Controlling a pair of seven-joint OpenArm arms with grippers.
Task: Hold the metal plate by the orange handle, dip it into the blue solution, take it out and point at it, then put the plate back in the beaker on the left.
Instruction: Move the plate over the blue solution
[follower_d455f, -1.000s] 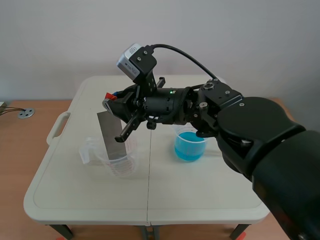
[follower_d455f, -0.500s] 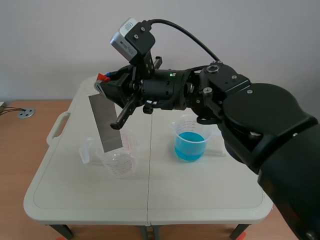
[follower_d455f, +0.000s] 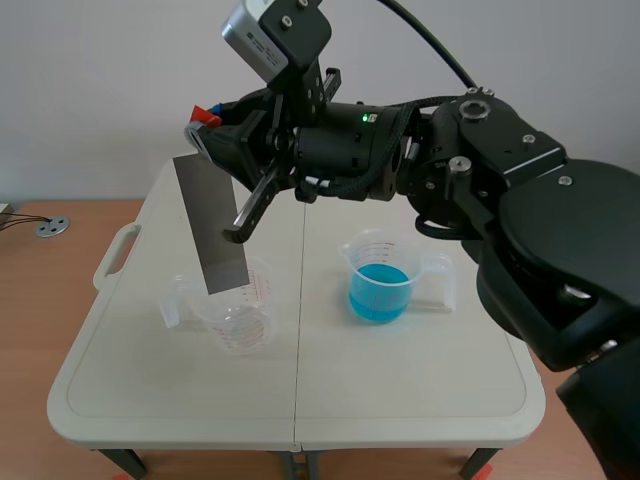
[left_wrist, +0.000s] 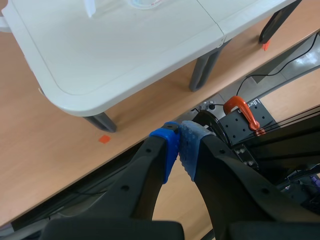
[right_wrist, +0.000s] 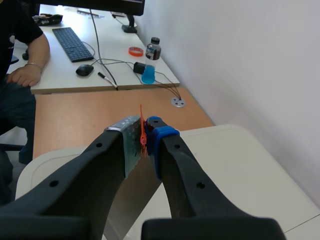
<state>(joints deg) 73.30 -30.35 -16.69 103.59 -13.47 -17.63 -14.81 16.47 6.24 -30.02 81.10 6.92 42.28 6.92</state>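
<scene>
Over the left half of the table (follower_d455f: 400, 405), the right arm (follower_d455f: 520, 190) comes across from the right, held high. The right jaws are clamped on the metal plate (follower_d455f: 210, 225) by its orange handle (follower_d455f: 207, 115). Plate's a flat, dull grey rectangle hanging tilted, handle end up. Its low edge lines up with the mouth of the left beaker (follower_d455f: 245, 330), and I honestly can't tell if the tip is inside the rim or just above it.

That beaker is clear plastic with a handle on its left and red measuring marks, way too small to read. The right beaker (follower_d455f: 388, 250) is the same kind of clear jug, handle on its right, with blue solution (follower_d455f: 378, 295) in the lower part. It stands well apart from the plate.

From the right wrist, the handle is only a thin orange sliver pinched between a grey-green dotted pad (right_wrist: 131, 142) and a blue one (right_wrist: 159, 136). Ahead of it another table (right_wrist: 55, 75) carries a keyboard (right_wrist: 72, 44), a mouse (right_wrist: 83, 70) and a bottle (right_wrist: 150, 62) whose label I can't read. A person's forearm (right_wrist: 36, 55) is partly cut off.

The left jaws are squeezed together on nothing, blue pads (left_wrist: 169, 150) touching, aimed at the wooden desktop (left_wrist: 50, 145) off the table's near edge. An orange clamp (left_wrist: 240, 106) sits by a black bracket with white lettering, too cut off to read.
</scene>
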